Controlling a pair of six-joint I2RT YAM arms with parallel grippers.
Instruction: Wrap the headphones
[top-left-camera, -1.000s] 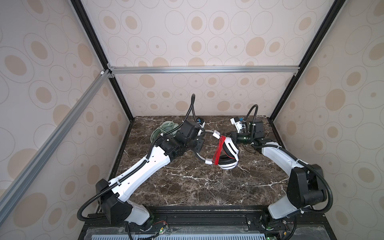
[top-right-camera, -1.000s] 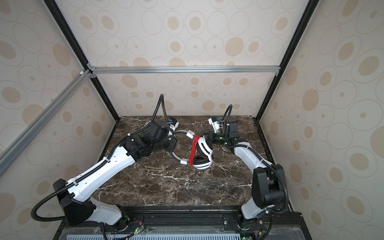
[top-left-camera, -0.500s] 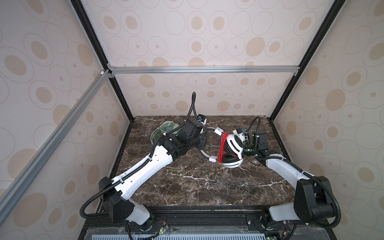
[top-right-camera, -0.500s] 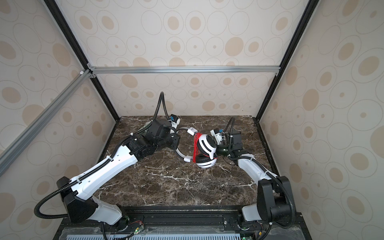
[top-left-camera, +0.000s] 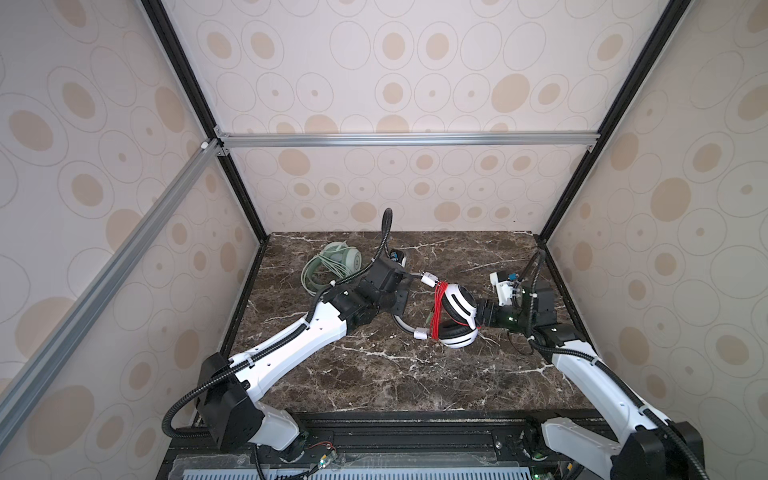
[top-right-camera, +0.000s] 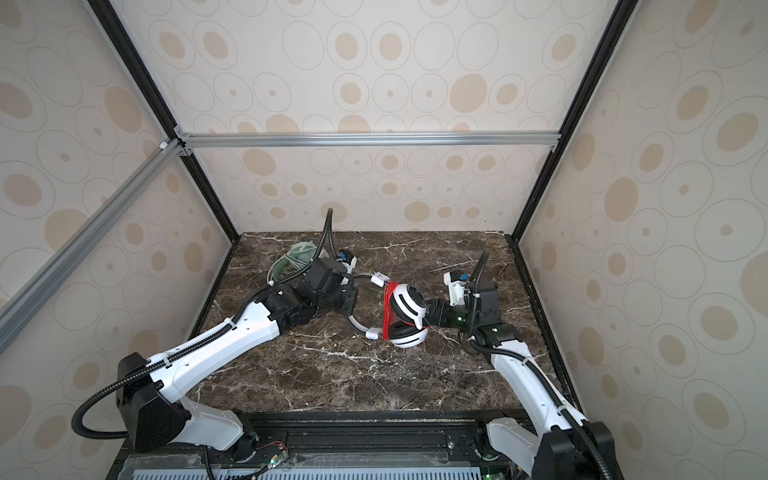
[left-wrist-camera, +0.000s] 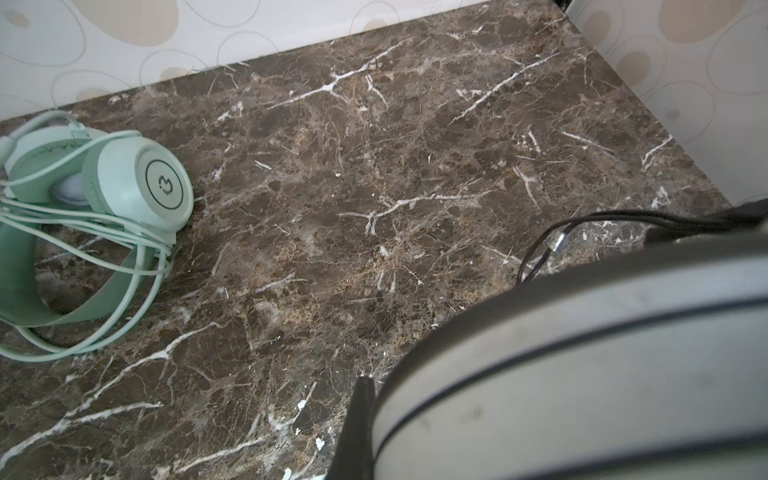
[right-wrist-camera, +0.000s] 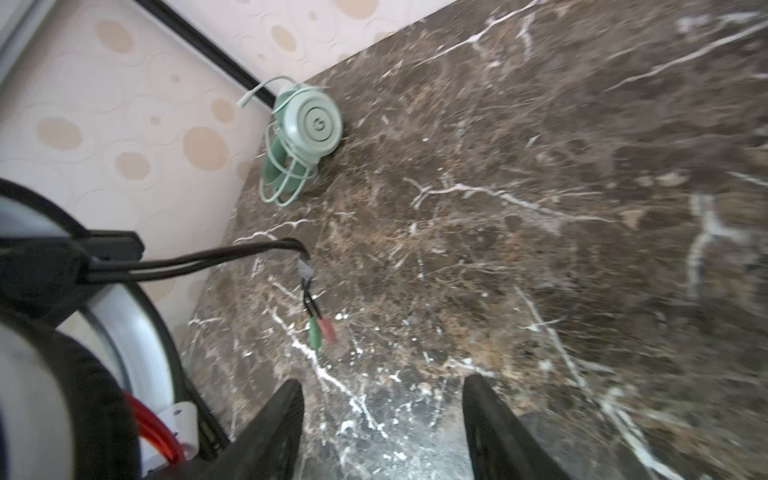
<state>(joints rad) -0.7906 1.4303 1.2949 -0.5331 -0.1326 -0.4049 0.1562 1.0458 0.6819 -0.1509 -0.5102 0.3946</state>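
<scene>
The white-and-black headphones (top-left-camera: 457, 307) are in the middle of the tabletop (top-left-camera: 374, 386), a little toward the back, between the two arms. The left gripper (top-left-camera: 400, 302) has its fingers (left-wrist-camera: 357, 428) closed tight on the grey headband (left-wrist-camera: 582, 374). The right gripper (right-wrist-camera: 382, 382) is just beside the ear cups on the opposite side. Its fingers stand apart, and only marble shows between them. The red cable (top-left-camera: 438, 307) is wound many times across the pair, near where the headband meets the cups. Whether the lower cup touches the marble, I cannot tell.

The mint green headphones (top-left-camera: 338, 259) lie in the back left corner, close to the left wall and the back wall. Their pale cable is looped around them, and they are well apart from the other pair. The left arm passes just in front of them, and the wrist of the right arm is near the right edge. Between the white-and-black pair and the front edge there is a wide stretch of bare marble.

In both top views the left arm covers part of the green pair, while the right wrist view shows it uncovered. A black lead (right-wrist-camera: 208, 259) ending in two plugs (right-wrist-camera: 322, 332), one red and one green, is clear only in the right wrist view.
</scene>
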